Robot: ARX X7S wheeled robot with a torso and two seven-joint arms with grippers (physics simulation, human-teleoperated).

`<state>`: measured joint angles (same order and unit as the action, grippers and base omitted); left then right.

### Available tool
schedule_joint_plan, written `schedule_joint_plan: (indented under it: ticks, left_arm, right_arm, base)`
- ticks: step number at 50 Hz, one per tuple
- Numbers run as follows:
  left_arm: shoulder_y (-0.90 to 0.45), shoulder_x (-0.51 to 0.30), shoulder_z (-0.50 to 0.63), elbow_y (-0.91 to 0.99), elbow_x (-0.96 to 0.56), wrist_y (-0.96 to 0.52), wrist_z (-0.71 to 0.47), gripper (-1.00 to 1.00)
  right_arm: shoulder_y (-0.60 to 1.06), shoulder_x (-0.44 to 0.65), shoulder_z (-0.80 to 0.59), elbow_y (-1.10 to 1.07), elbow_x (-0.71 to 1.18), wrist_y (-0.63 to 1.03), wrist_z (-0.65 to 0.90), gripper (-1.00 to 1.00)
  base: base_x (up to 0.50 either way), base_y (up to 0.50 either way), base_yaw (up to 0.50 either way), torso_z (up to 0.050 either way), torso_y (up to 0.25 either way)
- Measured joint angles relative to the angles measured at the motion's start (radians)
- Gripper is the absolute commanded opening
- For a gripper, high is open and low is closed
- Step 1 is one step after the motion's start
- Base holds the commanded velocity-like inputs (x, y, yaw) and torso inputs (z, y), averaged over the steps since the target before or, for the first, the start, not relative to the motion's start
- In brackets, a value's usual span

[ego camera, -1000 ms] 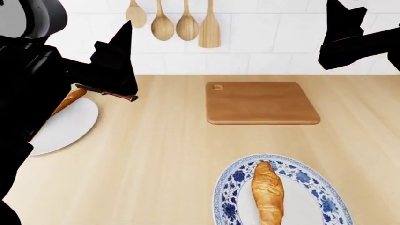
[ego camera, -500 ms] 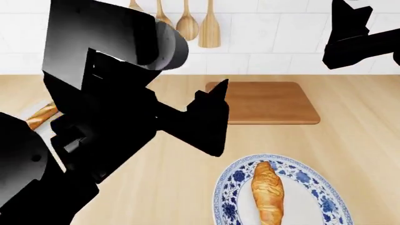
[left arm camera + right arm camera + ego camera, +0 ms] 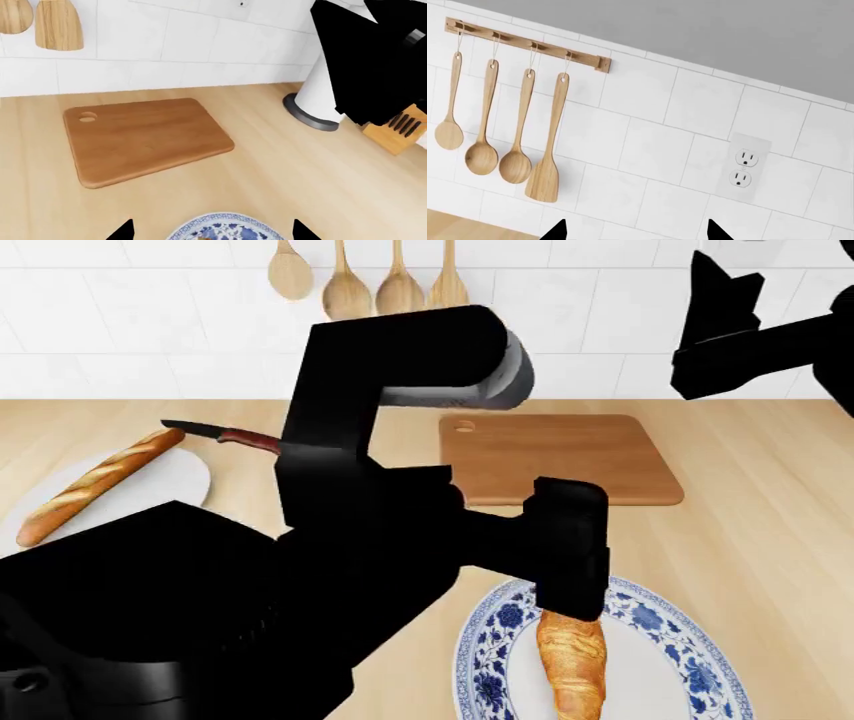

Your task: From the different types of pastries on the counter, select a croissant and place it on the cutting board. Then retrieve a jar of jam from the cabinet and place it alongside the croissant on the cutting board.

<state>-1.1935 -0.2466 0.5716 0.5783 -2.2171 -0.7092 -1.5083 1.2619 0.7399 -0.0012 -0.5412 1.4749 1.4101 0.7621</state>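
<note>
While the left tool [image 3: 567, 560] hung spread high up and still short of the croissant [image 3: 571, 665], that pastry lay well ahead of and below it on the blue-patterned plate [image 3: 694, 670], long axis running toward and away from the robot. Beyond lay the cutting board [image 3: 561, 458]; the right tool [image 3: 727, 325], also spread, hung far off.
</note>
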Motion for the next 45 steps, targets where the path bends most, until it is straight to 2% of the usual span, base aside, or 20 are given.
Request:
schedule_joint_plan:
  ticks: [12,21,32,45]
  left_arm:
    - [-0.090,0.070,0.093,-0.163,-0.064,0.063,-0.011,1.00]
    - [-0.099,0.116,0.183,-0.259,-0.075,0.099,-0.003,1.00]
    - [-0.066,0.164,0.294,-0.251,-0.017,0.221,-0.031,1.00]
    - [-0.033,0.166,0.401,-0.258,0.026,0.317,-0.007,1.00]
  right_arm:
    - [0.009,-0.002,-0.030,0.004,-0.014,-0.013,0.000,1.00]
    - [0.020,-0.007,-0.051,0.007,-0.022,-0.023,0.001,1.00]
    - [0.021,-0.002,-0.067,0.004,-0.035,-0.038,-0.008,1.00]
    - [0.022,0.001,-0.084,0.003,-0.043,-0.052,-0.013,1.00]
  base:
    - [0.00,0.00,0.00,0.000,0.000]
    - [0.00,0.00,0.00,0.000,0.000]
    - [0.00,0.00,0.00,0.000,0.000]
    - [0.00,0.00,0.00,0.000,0.000]
